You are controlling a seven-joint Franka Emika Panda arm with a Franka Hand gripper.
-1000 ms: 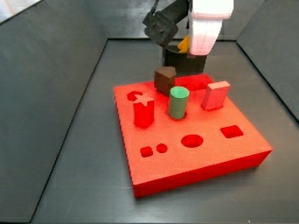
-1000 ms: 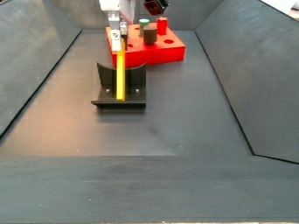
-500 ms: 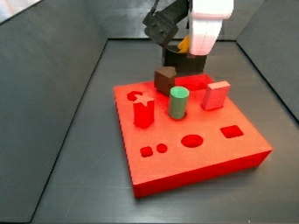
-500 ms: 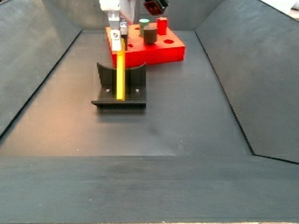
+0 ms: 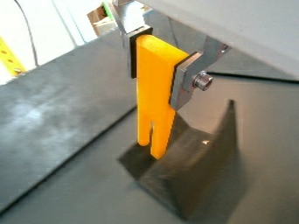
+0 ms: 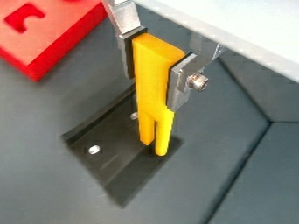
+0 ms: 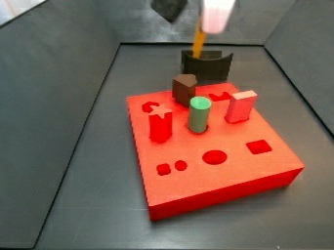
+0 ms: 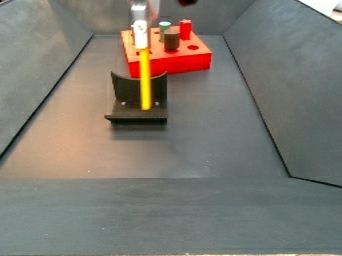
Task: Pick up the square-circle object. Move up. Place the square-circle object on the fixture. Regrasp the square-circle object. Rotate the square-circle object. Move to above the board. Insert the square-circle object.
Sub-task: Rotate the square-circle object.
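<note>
Board (image 7: 216,156): red slab, holed, bearing a green cylinder (image 7: 200,114). Fixture (image 8: 136,100): dark bracket just beside the board. Gripper (image 6: 158,63): above the fixture, plates clamped on the square-circle object (image 6: 153,92). Square-circle object: yellow bar, upright, lower end over the fixture's base plate; contact cannot be told.

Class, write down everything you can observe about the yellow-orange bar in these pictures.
The square-circle object is a slim, smooth yellow-orange bar, plastic-looking, with a squared upper section and a lower end split into two prongs. It hangs upright, its top clamped between the end effector's silver fingers. Its lower end sits just over the dark fixture; whether it touches cannot be told. In a side view it stands in front of the red board.
</note>
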